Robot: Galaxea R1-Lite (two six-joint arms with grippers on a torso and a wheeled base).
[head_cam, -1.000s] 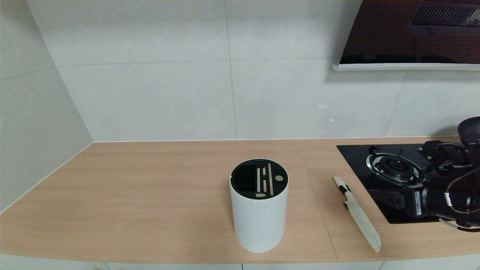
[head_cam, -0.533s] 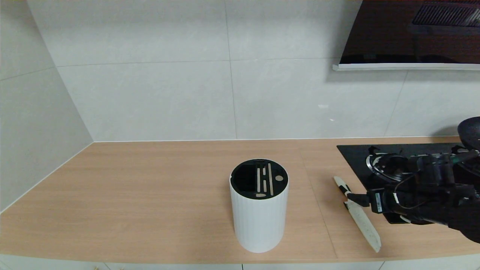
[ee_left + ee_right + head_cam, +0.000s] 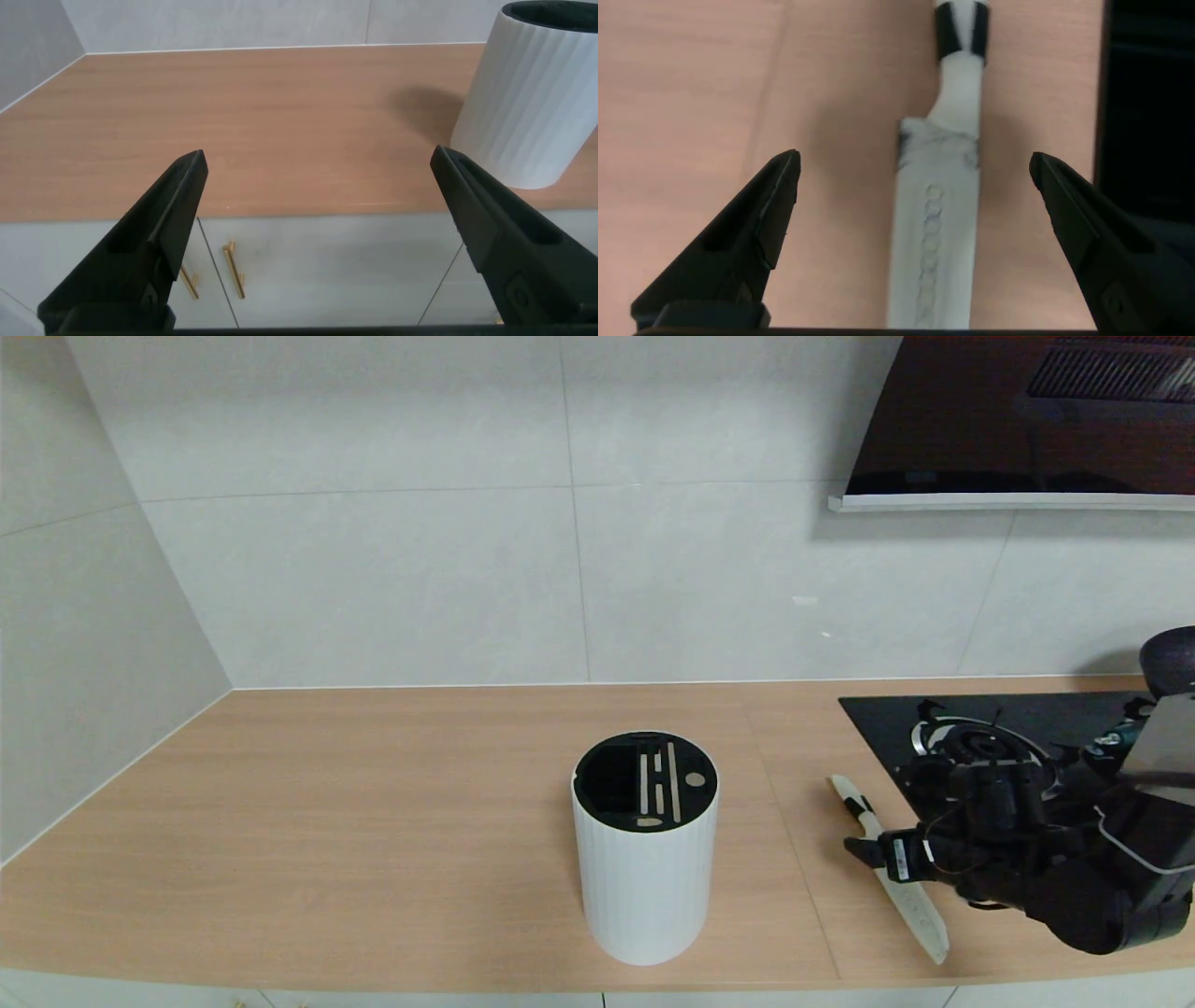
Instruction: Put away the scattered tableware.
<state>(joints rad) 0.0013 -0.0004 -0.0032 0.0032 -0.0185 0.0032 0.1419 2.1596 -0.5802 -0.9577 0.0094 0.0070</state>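
Nearest the front edge, the left gripper (image 3: 313, 187) hangs with its jaws spread wide and nothing in them, over the wooden surface (image 3: 420, 803) and the cabinet fronts with their gold handles (image 3: 234, 271) below. Just beside it the knife holder (image 3: 533, 93) stands upright, a white ribbed cylinder with a black slotted top, close to the surface's front edge. To the right of the holder the knife (image 3: 892, 873) lies flat on the wood, between the holder and the gas hob (image 3: 971, 747). Its pale patterned blade points toward the front edge and its white handle with a black band points toward the wall. The right gripper (image 3: 864, 851) sits over the knife about where blade meets handle. Its jaws are open wide, one to each side of the knife and well clear of it. Beyond the hob and the surface rises the pale tiled wall (image 3: 373, 569), with a dark range hood (image 3: 1027, 420) mounted high at the right.
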